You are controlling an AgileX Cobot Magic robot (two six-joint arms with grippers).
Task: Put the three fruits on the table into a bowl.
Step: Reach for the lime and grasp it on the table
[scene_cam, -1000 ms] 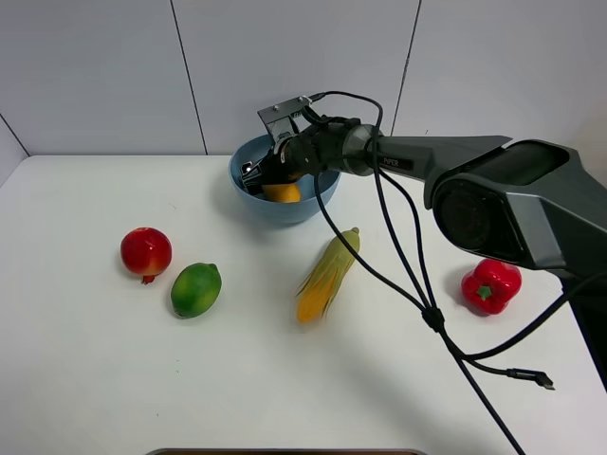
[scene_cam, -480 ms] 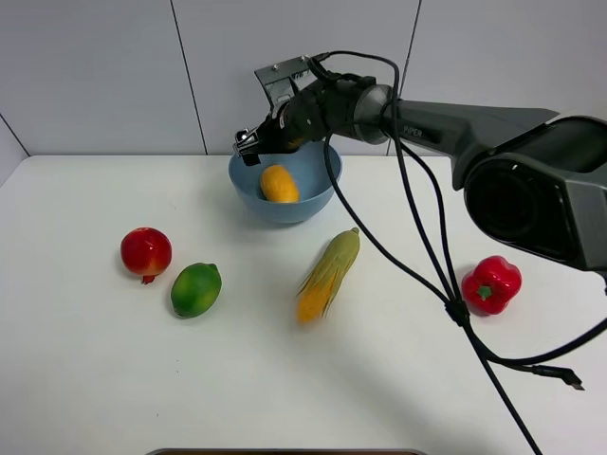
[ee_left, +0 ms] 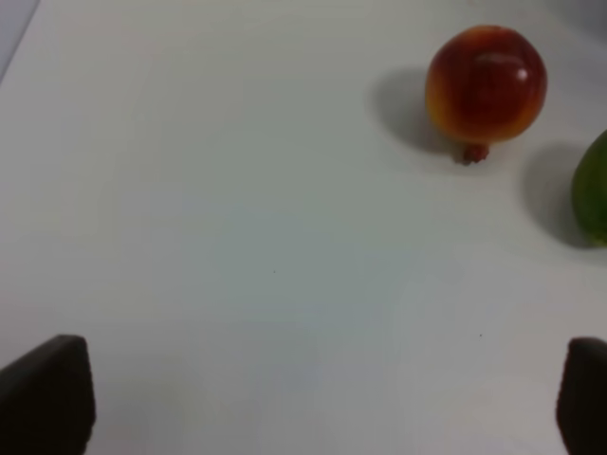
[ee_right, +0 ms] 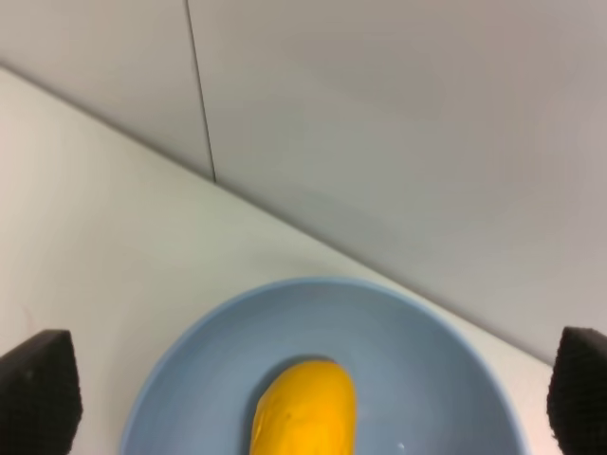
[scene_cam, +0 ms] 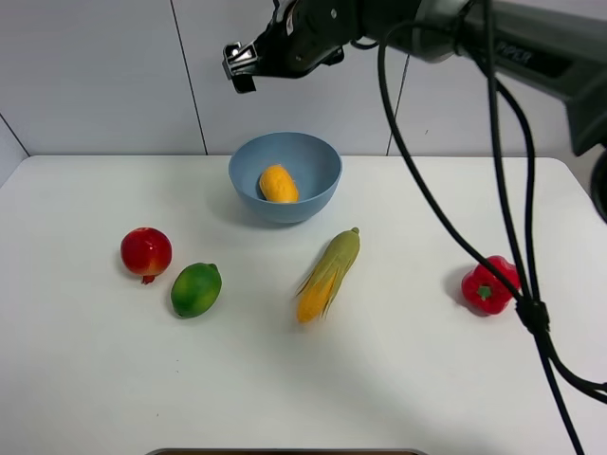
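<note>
The yellow-orange mango (scene_cam: 278, 183) lies inside the light-blue bowl (scene_cam: 318, 161) at the back middle of the white table (scene_cam: 114, 379). My right gripper (scene_cam: 242, 64) hangs high above the bowl's left rim, open and empty. In the right wrist view its fingertips (ee_right: 38, 393) frame the bowl (ee_right: 436, 379) and the mango (ee_right: 305, 417) below. The red pomegranate (scene_cam: 146, 253) and the green lime-like fruit (scene_cam: 195, 289) rest on the table at the left. In the left wrist view my left gripper (ee_left: 313, 398) is open above bare table, with the pomegranate (ee_left: 486, 83) and the lime's edge (ee_left: 593, 190) ahead of it.
A husked corn cob (scene_cam: 329, 275) lies in front of the bowl. A red bell pepper (scene_cam: 490, 284) sits at the right, partly behind the arm's black cables (scene_cam: 517, 284). A grey panelled wall backs the table.
My right gripper has let go of the mango in the bowl, opened wider and risen from the bowl up towards the wall. The fruits on the table have not moved.
</note>
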